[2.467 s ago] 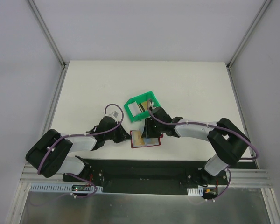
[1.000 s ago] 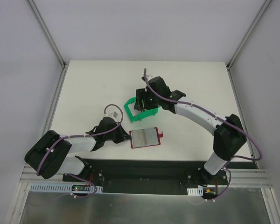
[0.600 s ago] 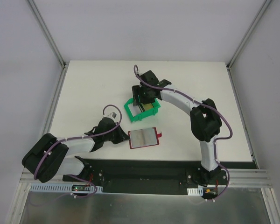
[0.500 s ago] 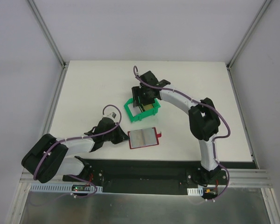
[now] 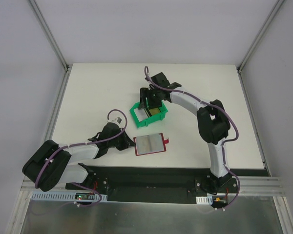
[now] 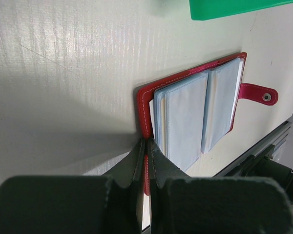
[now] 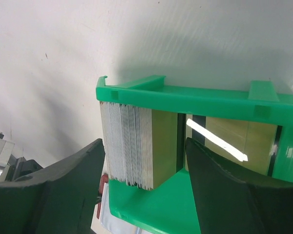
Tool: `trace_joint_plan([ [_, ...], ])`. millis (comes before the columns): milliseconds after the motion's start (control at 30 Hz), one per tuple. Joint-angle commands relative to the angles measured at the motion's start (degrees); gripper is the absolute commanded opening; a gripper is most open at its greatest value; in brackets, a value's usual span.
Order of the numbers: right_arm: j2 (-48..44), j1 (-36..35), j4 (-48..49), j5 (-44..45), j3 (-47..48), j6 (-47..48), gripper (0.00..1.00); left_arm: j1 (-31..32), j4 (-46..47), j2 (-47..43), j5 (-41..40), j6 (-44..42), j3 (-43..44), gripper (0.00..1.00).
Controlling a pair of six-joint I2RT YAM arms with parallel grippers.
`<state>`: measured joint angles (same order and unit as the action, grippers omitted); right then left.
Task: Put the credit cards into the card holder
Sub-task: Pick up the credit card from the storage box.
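1. Nearest the arm bases, the left pincer [image 6: 145,146] is clenched on the edge of the holder [image 6: 195,112]. A sliver of red cover shows between its fingers. This grip probably pins the holder so that it neither slides nor folds shut when a card is pushed in.
2. The holder lies open and flat on the bench [image 5: 88,97], with its pale blue pockets facing up and its snap tab [image 6: 259,94] sticking out on the side away from the pincer. Lying open like this, the pockets can be reached from above. Whether any pocket already has a card in it cannot be told.
3. Just beyond the holder, and apart from it, sits the green bin [image 7: 185,95]. The cards [image 7: 132,146] stand on edge inside it, packed against one wall. Most of the pack shows grey edges, and a gold face closes its end. Past a gap, one pale card [image 7: 217,140] leans aslant in front of more gold ones. On edge, a card's top rim is easy to pinch.
4. Farthest out, the right pincer [image 7: 142,151] hangs over the bin, released. Its jaws are wide apart, one on each side of the pack, and they hold nothing. The step in hand looks like fetching a card. At that spread the jaws take in the whole pack, so closing as they are could lift several cards at once. The next move needs a narrower aim at the end card.
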<state>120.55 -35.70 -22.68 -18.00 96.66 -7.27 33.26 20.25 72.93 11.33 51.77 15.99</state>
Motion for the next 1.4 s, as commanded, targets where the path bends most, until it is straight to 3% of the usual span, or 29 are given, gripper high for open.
trace_joint_plan([
  [0, 0.6, -0.3, 1.4, -2.5, -0.2, -0.6, 0.70, -0.6, -9.2, 1.7, -4.1, -3.2, -1.7, 0.00],
  [667, 1.4, -1.8, 1.3, -4.0, -1.0, 0.6, 0.70, -0.7, -8.6, 2.7, -3.8, -3.1, -1.7, 0.00],
  [1367, -3.3, -2.5, -0.2, -2.7, -1.4, 1.6, 0.53, -0.7, -7.3, 4.9, -2.6, -3.3, -1.0, 0.00],
])
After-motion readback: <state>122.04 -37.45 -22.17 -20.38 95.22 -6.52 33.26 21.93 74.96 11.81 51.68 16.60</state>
